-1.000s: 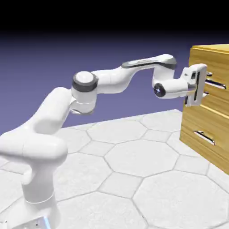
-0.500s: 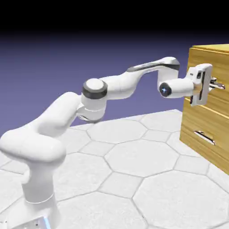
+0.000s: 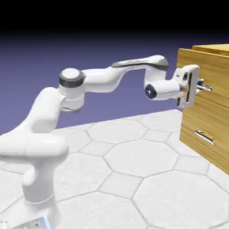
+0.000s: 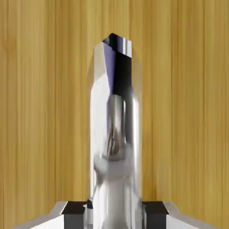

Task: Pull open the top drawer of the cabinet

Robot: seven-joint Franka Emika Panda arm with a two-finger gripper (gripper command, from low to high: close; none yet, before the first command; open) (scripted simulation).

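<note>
The white arm rises from the lower left, bends at its grey-capped elbow and reaches level to the right. Its gripper points sideways, jaws apparently clamped on the silver bar handle, fingertips flanking it.

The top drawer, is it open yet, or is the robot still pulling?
Partly. The top drawer already juts out past the cabinet front. The gripper is shut on its handle, mid-pull. Left: sliding it out the rest of the way.
</note>
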